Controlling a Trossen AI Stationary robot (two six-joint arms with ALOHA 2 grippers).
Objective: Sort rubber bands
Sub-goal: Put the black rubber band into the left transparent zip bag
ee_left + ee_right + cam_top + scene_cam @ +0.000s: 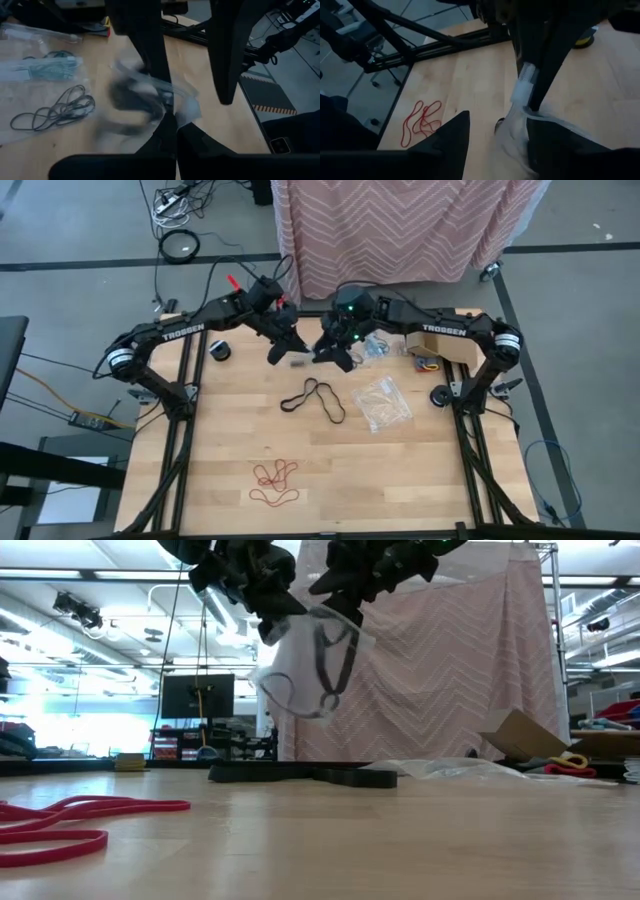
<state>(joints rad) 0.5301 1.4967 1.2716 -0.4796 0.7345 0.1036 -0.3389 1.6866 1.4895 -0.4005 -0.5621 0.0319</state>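
Between my two grippers hung a clear bag (305,660) of dark bands (330,655): left gripper (283,345) pinched its edge to take it over, right gripper (335,352) stood spread beside it, open to let it go.

Red rubber bands (275,483) and black rubber bands (314,398) lie on the pale wood-grain worktop (230,440), the plastic bag (383,403) is clear, and the curtain (400,225) shows a pink-and-white chevron pattern

Both arms raised mid-table; left tool (284,345) clamped, right tool (334,351) spread
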